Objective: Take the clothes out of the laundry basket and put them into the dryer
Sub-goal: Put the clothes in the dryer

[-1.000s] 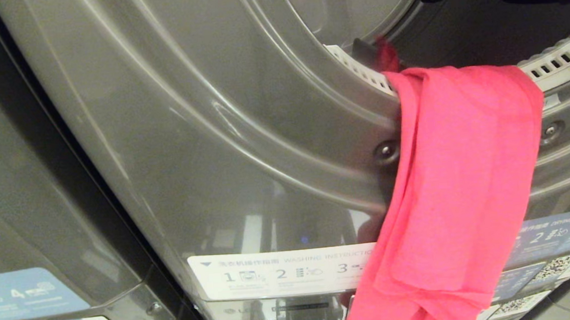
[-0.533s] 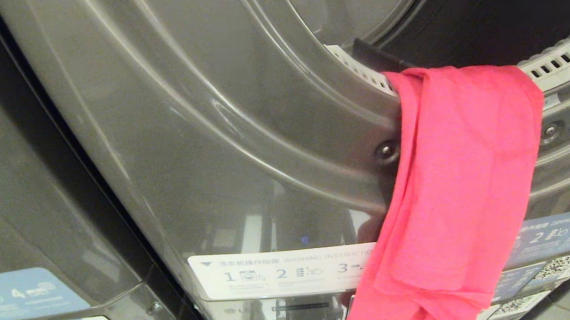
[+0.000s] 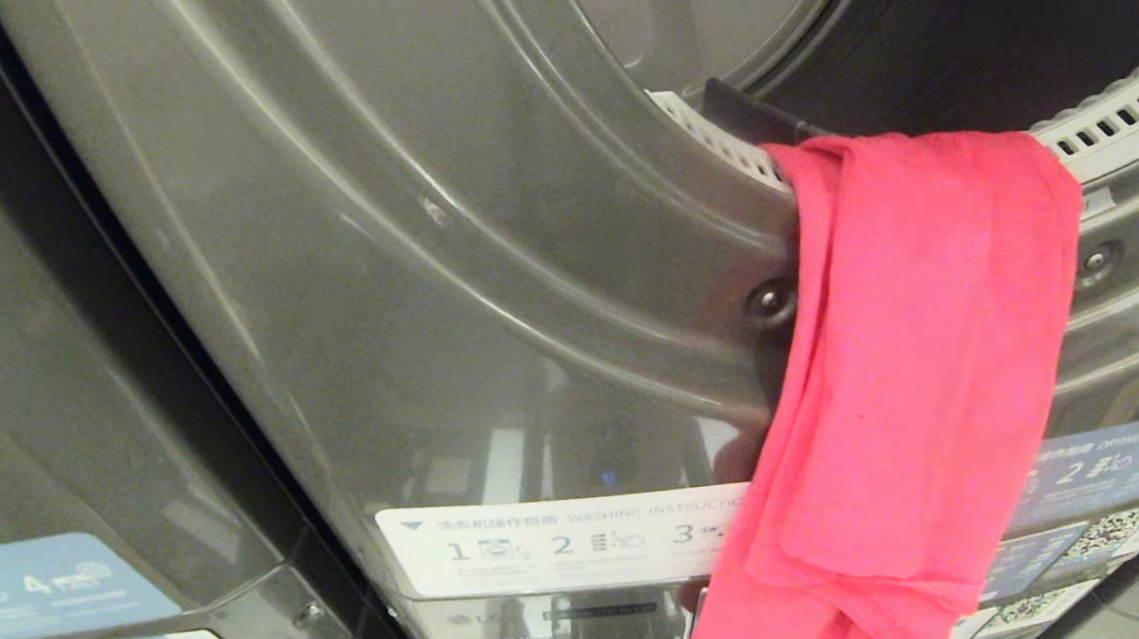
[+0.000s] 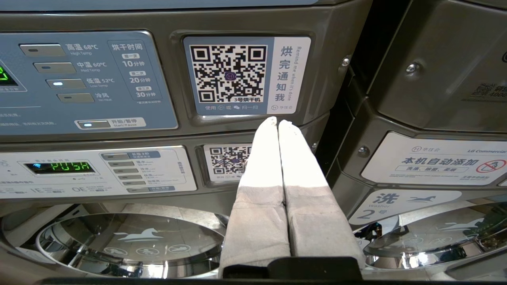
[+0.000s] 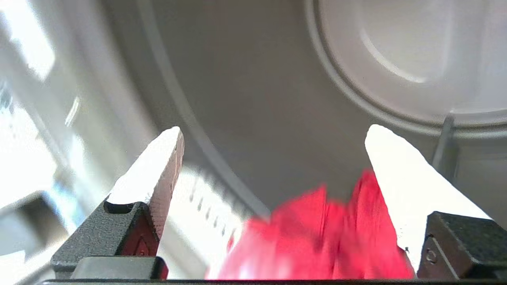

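dryer (image 3: 408, 301): dark grey, glossy, door open | garment (image 3: 915, 386): bright pink-red cloth, draped over the opening's lower rim, hanging down outside past the instruction label (image 3: 565, 540) | right claw (image 5: 273, 158): spread wide, released, above the cloth | left claw (image 4: 278, 123): clenched, empty, facing control panels
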{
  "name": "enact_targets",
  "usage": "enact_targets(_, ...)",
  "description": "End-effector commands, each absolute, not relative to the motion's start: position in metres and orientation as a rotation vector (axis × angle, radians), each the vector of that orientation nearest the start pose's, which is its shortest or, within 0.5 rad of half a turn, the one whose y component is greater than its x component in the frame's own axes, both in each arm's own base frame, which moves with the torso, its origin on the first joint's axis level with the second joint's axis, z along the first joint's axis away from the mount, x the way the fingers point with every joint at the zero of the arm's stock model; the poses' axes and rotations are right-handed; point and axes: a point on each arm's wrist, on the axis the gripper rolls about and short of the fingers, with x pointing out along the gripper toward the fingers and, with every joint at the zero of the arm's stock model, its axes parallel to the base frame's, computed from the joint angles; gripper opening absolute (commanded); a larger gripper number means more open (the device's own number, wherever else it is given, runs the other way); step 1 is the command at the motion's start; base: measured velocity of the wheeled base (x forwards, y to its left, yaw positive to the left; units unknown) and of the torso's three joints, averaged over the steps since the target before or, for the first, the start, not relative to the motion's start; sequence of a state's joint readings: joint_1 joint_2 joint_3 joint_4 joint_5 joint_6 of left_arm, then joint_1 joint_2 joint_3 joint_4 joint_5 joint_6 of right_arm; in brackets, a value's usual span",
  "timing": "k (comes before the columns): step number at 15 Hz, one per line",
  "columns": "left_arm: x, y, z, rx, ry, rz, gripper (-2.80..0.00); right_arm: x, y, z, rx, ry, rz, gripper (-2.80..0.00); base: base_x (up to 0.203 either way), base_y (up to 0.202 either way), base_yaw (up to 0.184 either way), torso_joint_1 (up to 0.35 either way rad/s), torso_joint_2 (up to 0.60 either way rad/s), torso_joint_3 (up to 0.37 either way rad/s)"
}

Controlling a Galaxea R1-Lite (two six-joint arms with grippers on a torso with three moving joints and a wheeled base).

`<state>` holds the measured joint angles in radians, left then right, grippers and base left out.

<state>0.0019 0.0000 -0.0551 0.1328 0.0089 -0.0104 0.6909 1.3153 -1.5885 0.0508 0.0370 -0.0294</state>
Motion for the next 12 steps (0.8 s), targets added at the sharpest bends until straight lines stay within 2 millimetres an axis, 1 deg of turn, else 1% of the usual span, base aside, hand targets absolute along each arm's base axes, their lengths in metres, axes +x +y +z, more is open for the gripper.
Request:
enact_targets(1,-0.028,0.000,0.077,-0.010,0.078,0.011,-2.80,0.091,0.080,0.409,0.023,-0.254,0.741,0.00,0.000,0.000,0.000,0.000,0.00,0.000)
enact_targets(3,-0.028,0.000,0.077,-0.010,0.078,0.012,-2.80,0.071,0.064,0.383,-0.025,-0.266,0.741,0.00,0.000,0.000,0.000,0.000,0.00,0.000)
enact_targets(6,-0.028,0.000,0.077,-0.010,0.078,0.011,-2.80,0.058,0.051,0.336,-0.097,-0.221,0.733,0.00,0.000,0.000,0.000,0.000,0.00,0.000)
enact_targets(7,-0.028,0.000,0.077,-0.010,0.078,0.012,-2.80,0.056,0.049,0.324,-0.110,-0.204,0.727,0.00,0.000,0.000,0.000,0.000,0.00,0.000)
enact_targets(11,-0.028,0.000,0.077,-0.010,0.078,0.013,-2.80,0.051,0.045,0.289,-0.143,-0.133,0.733,0.00,0.000,0.000,0.000,0.000,0.00,0.000)
enact_targets(12,-0.028,0.000,0.077,-0.010,0.078,0.011,-2.80,0.050,0.043,0.283,-0.145,-0.124,0.735,0.00,0.000,0.000,0.000,0.000,0.00,0.000)
